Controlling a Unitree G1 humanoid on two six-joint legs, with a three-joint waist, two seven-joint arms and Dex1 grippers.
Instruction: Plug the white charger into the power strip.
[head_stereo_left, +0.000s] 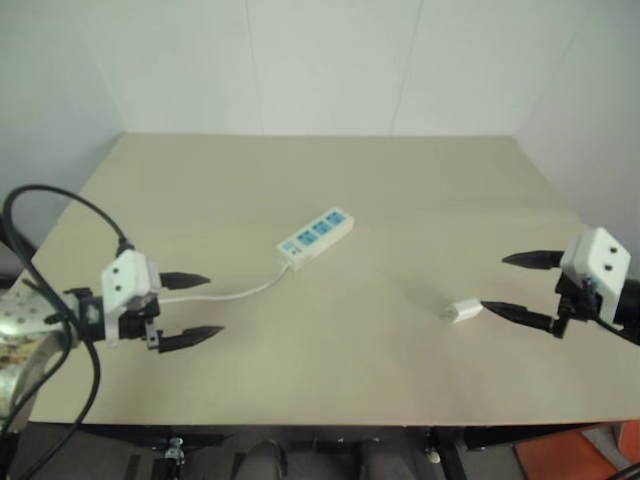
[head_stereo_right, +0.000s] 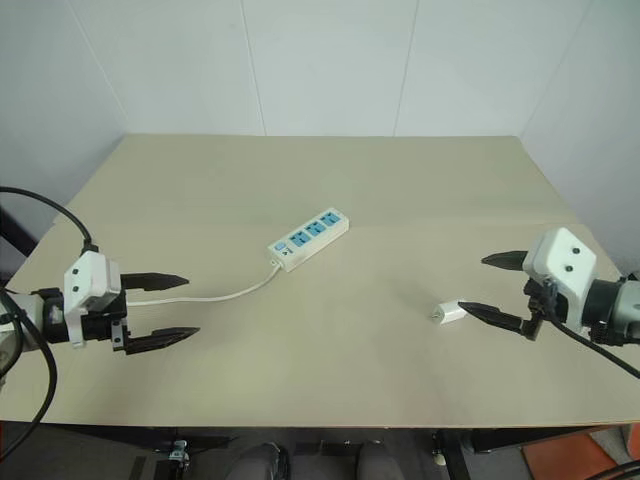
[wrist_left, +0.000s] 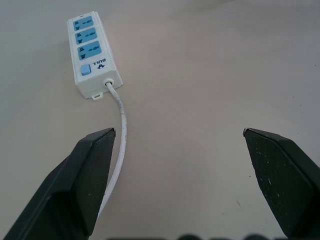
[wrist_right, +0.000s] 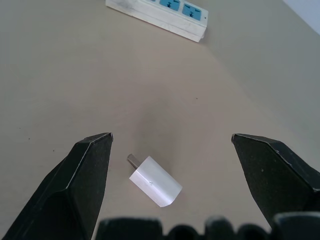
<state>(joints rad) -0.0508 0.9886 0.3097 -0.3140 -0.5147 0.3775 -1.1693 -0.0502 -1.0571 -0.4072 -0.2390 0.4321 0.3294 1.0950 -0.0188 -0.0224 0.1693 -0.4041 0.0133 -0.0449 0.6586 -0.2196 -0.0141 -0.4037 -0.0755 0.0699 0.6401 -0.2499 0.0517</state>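
The power strip reads "BULL" beside its blue switch.

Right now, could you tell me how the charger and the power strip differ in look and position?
The charger is a small plain white block; the power strip is a long bar with blue sockets. The charger lies by the right gripper; the strip lies mid-table, trailing a cable. Both are white and lie unheld.

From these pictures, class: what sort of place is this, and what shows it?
Probably a robot test bench in a lab or workshop: a bare tan table against plain white walls, holding just a power strip and a white charger.
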